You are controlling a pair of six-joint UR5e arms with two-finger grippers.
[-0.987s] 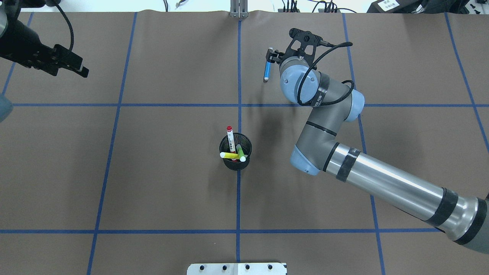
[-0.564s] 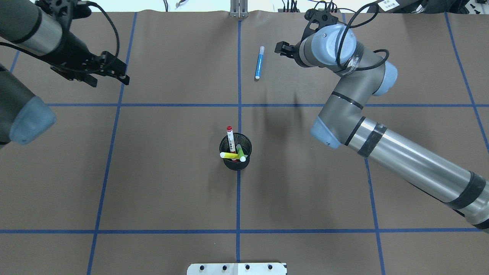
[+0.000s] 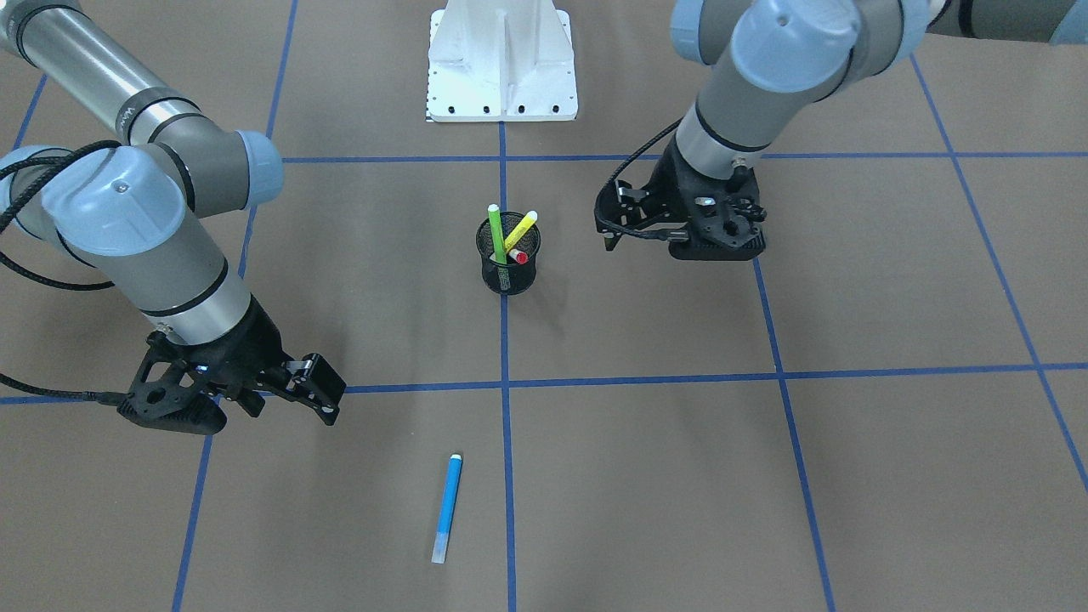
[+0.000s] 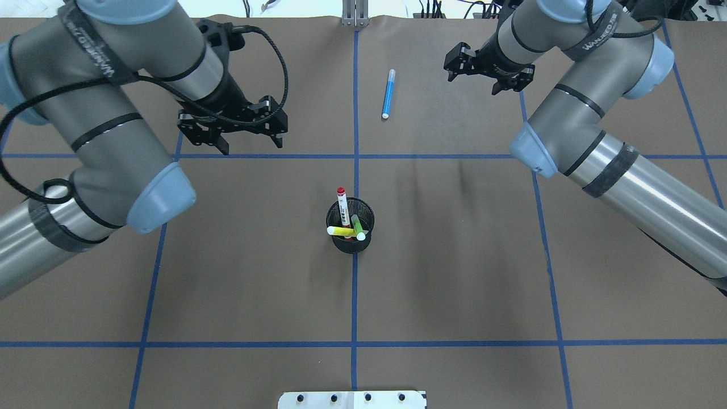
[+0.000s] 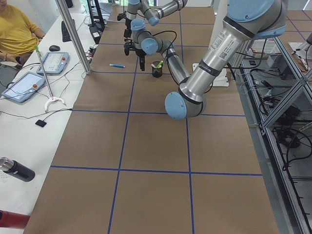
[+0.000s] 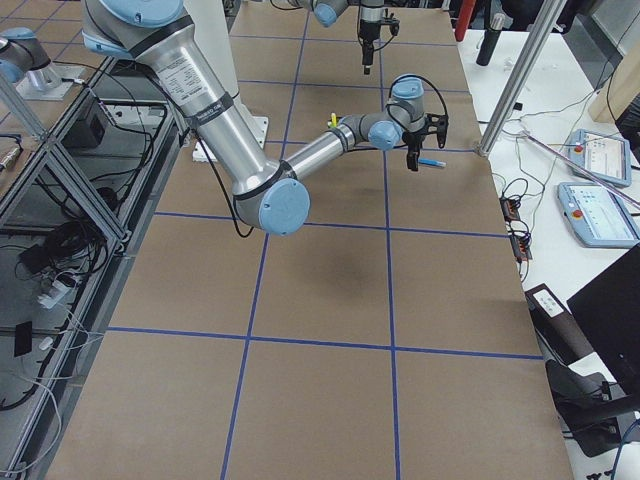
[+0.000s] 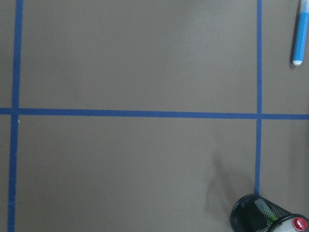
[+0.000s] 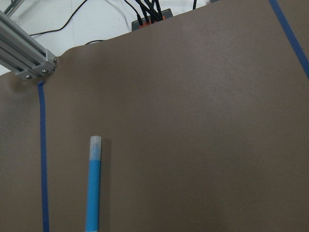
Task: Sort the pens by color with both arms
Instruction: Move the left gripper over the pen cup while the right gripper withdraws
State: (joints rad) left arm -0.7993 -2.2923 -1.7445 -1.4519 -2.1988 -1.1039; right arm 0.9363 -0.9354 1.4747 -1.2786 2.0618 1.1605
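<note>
Three slim marker pens, the green pen [image 4: 356, 224], yellow pen [image 4: 342, 231] and red-capped white pen [image 4: 342, 204], stood in a black mesh cup [image 4: 346, 247]. The blue pen [image 4: 388, 94] lay apart on the brown papered surface [image 4: 255, 272]. The grey left arm [image 4: 102, 113] and right arm [image 4: 573, 113] hung with jaws spread wide, empty.
</note>
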